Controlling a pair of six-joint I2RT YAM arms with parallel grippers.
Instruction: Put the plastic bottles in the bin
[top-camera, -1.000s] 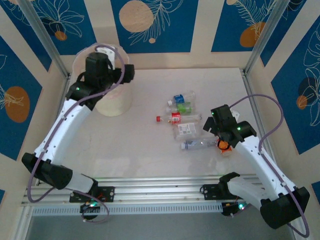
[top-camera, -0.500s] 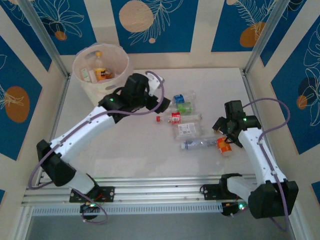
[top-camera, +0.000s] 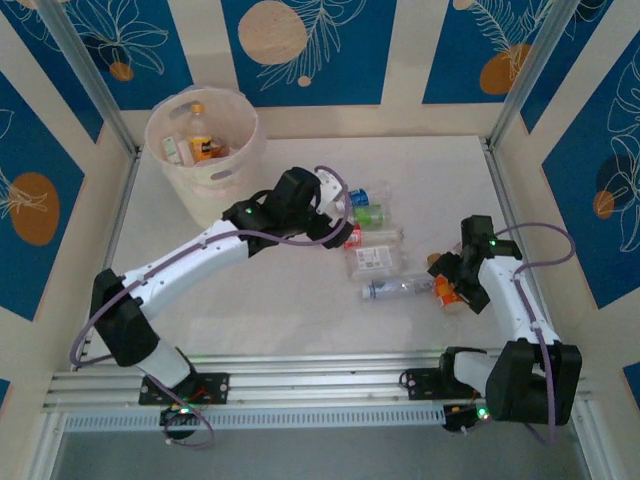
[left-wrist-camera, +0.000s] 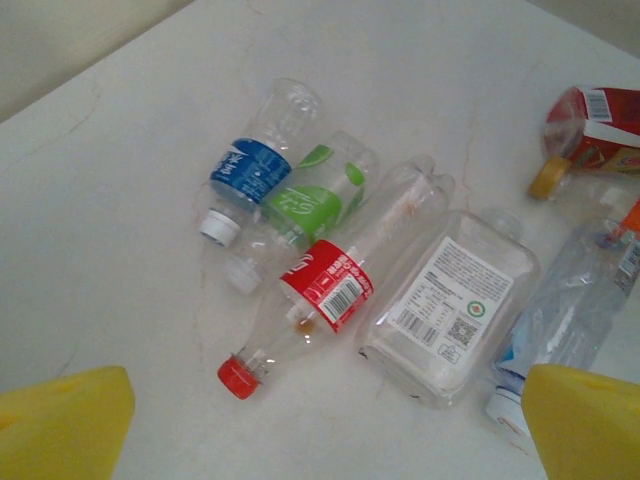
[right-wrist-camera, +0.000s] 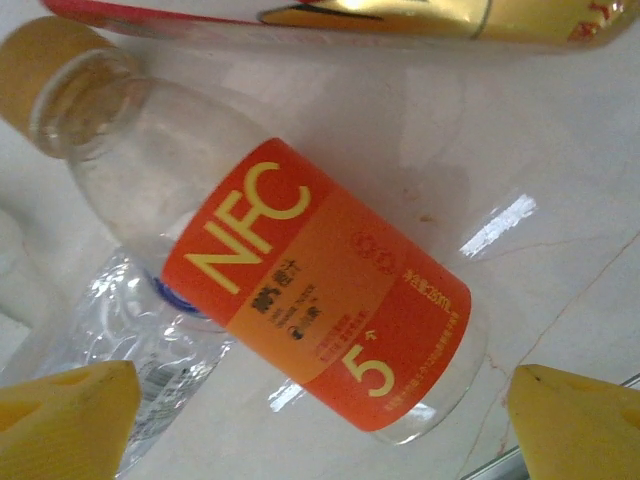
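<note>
bottles on the table: they lie on their sides in a loose group right of the middle of the table (top-camera: 250, 300), well apart from the bin (top-camera: 215, 190)
blue-label bottle (left-wrist-camera: 250, 170): clear, with a white cap, lying side by side with the green-label bottle (left-wrist-camera: 305, 200)
red-label bottle (left-wrist-camera: 325, 285): clear, with a red cap, just beside the green-label bottle on one side and the flat bottle (left-wrist-camera: 450, 305) on the other
flat bottle: clear, with a white printed label; the left wrist view shows the small print, which the top view gives as a pale patch
crushed bottle (left-wrist-camera: 570, 320): clear and crumpled, just beside the flat bottle
NFC bottle (right-wrist-camera: 320, 300): clear, with an orange label and a tan cap; the right wrist view makes the letters readable, while in the top view it is an orange spot
red-and-gold bottle (right-wrist-camera: 350, 15): at the upper edge of the right wrist view, just beside the NFC bottle
bin: upright in the far left corner; the top view looks inside, where an orange bottle (top-camera: 203, 142) stands among others
left gripper (left-wrist-camera: 325, 425): jaws spread wide, nothing between them, above the group near the red cap
right gripper (right-wrist-camera: 320, 420): fingers apart, starting to close, the base of the NFC bottle between them, no pad seen touching it
</note>
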